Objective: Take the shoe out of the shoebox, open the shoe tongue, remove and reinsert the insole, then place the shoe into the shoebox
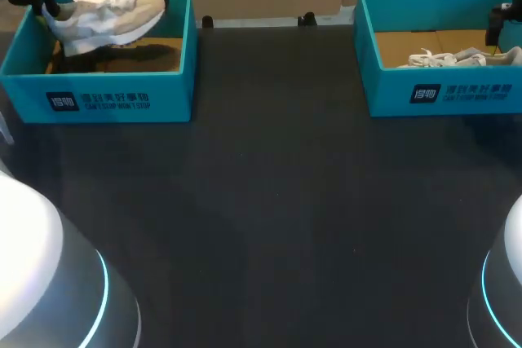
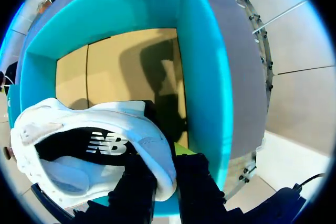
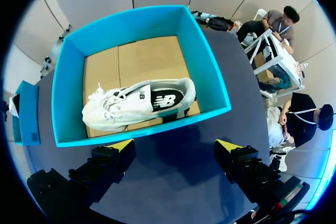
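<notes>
A white and beige shoe (image 1: pixel 106 10) hangs tilted over the left teal shoebox (image 1: pixel 98 95), raised off its cardboard floor. My left gripper (image 1: pixel 42 2) is at its heel. In the left wrist view the two dark fingers (image 2: pixel 197 192) pinch the white heel collar of the shoe (image 2: pixel 105 129), so that gripper (image 2: pixel 164 187) is shut on it, above the box (image 2: pixel 210 77). A second white shoe (image 3: pixel 136 103) sits upright in the right shoebox (image 3: pixel 142 129). My right gripper (image 3: pixel 176 148) hovers open above that box's near wall, with nothing between its fingers.
The two shoeboxes stand at the table's far corners, the right one (image 1: pixel 440 91) with its shoe (image 1: pixel 457 58) inside and my right gripper (image 1: pixel 499 22) over it. Dark tabletop (image 1: pixel 269 185) stretches between and in front of them.
</notes>
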Robot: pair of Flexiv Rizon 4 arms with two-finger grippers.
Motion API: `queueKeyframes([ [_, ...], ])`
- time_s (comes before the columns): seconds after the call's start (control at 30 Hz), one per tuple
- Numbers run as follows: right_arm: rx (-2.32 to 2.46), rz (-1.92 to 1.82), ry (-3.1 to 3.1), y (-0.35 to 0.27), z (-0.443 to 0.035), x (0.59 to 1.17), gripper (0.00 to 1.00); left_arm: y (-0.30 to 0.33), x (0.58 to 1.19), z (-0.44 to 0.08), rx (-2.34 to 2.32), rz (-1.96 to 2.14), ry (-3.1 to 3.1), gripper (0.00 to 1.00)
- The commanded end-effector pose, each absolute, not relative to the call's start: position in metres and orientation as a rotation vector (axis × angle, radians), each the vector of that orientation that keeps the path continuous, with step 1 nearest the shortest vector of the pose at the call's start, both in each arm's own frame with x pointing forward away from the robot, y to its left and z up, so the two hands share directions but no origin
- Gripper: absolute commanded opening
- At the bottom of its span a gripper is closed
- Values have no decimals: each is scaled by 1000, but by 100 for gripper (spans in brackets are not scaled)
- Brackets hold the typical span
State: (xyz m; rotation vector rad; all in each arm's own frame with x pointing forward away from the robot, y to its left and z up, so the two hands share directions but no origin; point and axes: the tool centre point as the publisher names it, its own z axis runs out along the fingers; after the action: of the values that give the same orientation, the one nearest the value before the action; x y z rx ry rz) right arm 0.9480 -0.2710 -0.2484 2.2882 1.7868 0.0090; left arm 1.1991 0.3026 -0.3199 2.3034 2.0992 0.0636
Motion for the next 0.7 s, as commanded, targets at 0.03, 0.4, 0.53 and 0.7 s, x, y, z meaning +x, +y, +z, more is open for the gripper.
queueKeyframes([
  [0.03, 2288, 10, 1787, -271, -249, 948, 100, 301, 1185, -284, 2296, 95, 2110, 0],
  [0.4, 2288, 10, 1787, -271, -249, 948, 100, 302, 1170, -228, 2252, 167, 2125, 0],
  [0.53, 2288, 10, 1787, -271, -249, 948, 100, 302, 1164, -209, 2257, 209, 2131, 0],
  [0.7, 2288, 10, 1787, -271, -249, 948, 100, 305, 1159, -188, 2224, 246, 2137, 0],
])
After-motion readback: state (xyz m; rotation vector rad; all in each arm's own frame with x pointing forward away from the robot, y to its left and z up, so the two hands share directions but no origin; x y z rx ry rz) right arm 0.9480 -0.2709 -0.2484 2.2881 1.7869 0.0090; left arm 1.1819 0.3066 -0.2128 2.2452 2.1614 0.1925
